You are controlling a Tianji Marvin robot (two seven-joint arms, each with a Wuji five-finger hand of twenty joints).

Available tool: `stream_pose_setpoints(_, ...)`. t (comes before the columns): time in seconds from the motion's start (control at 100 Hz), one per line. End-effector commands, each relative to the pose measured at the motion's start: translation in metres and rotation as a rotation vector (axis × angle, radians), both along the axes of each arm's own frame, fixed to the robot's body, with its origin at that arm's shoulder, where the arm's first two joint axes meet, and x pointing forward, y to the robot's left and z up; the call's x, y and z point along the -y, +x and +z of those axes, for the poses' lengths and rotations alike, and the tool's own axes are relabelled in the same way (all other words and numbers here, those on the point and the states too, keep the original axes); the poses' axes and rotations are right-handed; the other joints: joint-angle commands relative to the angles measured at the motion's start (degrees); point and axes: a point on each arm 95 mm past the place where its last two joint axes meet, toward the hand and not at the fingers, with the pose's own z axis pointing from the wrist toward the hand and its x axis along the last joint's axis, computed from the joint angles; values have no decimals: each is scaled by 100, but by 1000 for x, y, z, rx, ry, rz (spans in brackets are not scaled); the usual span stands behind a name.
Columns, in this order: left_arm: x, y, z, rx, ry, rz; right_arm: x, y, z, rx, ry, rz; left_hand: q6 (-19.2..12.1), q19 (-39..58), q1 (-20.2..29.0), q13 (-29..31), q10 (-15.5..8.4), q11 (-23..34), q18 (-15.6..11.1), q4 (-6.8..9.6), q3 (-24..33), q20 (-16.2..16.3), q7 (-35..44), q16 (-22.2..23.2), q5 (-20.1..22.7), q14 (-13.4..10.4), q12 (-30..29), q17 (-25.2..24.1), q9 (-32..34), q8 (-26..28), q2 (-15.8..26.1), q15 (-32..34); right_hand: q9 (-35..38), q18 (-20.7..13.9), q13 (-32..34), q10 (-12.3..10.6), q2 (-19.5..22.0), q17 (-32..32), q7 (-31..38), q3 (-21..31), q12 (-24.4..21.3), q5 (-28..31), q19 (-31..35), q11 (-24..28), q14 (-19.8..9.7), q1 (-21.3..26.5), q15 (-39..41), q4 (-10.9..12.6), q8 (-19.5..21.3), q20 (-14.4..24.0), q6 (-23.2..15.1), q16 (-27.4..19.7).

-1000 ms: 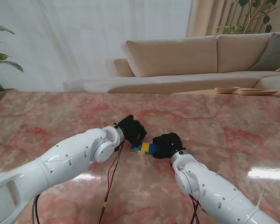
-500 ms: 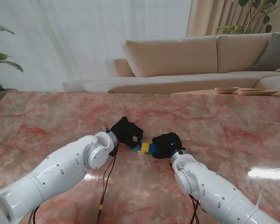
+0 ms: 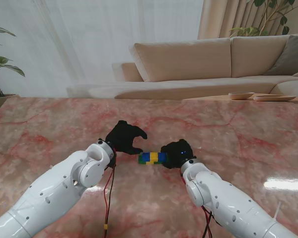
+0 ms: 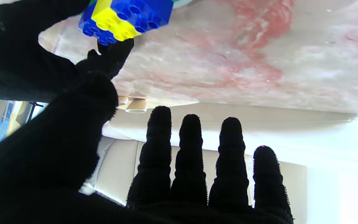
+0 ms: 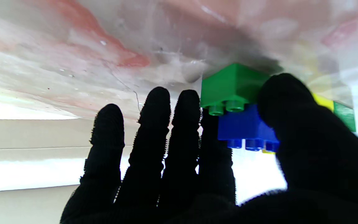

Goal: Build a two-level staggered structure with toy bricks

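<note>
A small brick structure of green, blue and yellow bricks rests on the marble table, a little in front of me. My right hand grips its right end. The right wrist view shows thumb and forefinger pinching the upper blue brick, which sits offset on a green brick. My left hand hovers just left of the structure, apart from it, with its fingers spread and nothing held. In the left wrist view the blue and yellow bricks show beside the right hand.
Red and black cables hang from the left arm over the table near me. A beige sofa stands beyond the table's far edge. A side table with shallow bowls is at the far right, a plant at the far left.
My left hand has let go of the structure's left end, drawn back to the left and opened. The right hand and the bricks have stayed put.
</note>
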Motion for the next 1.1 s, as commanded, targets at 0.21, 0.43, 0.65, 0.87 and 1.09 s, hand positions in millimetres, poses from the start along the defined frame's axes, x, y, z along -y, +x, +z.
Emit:
stream_pose_setpoints(0.21, -33, -12, 7, 32, 11, 59, 3, -7, 6, -39, -46, 7, 217, -559, -221, -342, 144, -233, -125, 161, -401, -97, -279, -259, -266, -51, -148, -102, -534, -189, 59, -418, -1474, 46, -1028, 307, 37, -649, -1315, -1060, -732, -1225, -866, -717, 144, -633, -928, 533, -465, -80, 737, -504)
stream_pose_setpoints(0.43, -61, -26, 16, -3, -19, 88, 12, -18, 31, -16, -22, 9, 475, -1328, -369, -676, 259, -680, -474, 352, -1774, -1345, -1057, -1397, -449, -254, -745, 82, -1005, -604, 584, -1242, -1896, 86, -1443, 459, 297, -934, -1805, -688, -1696, -1746, -2600, -1614, 365, -1708, -2750, 620, -669, -810, 849, -1613)
stream_pose_setpoints(0.65, -91, -45, 21, -66, -83, 97, 31, -32, 67, -11, 42, 23, 786, -1070, -42, -996, 311, -951, -1009, 907, -4692, -2243, -1931, -1969, -589, -435, -1175, 186, -1450, -1087, 2243, -1477, -1885, -342, -1556, 559, 1610, -677, -2258, -585, -2617, -1850, -3490, -2323, 252, -2821, -3631, 889, -962, -1932, 884, -2398)
stream_pose_setpoints(0.87, -111, -63, 22, -89, -143, 107, 43, -48, 96, 11, 152, 49, 847, -890, -533, -1030, 333, -1057, -1107, 1176, -4906, -2158, -2012, -2048, -606, -447, -1236, 188, -1475, -1130, 3151, -1497, -1795, -507, -1586, 681, 2248, -594, -2332, -585, -2937, -1688, -3607, -2382, 222, -3294, -3684, 1376, -1200, -2564, 987, -2697)
stream_pose_setpoints(1.09, -118, -73, 18, -114, -179, 94, 46, -59, 105, 35, 260, 60, 828, -707, -585, -1024, 229, -1162, -1030, 1384, -4989, -2072, -2022, -2100, -525, -441, -1304, 158, -1398, -1089, 3436, -1531, -1752, -509, -1591, 782, 2388, -595, -2287, -593, -2994, -1619, -3578, -2387, 262, -3296, -3695, 1589, -1255, -2703, 1102, -2744)
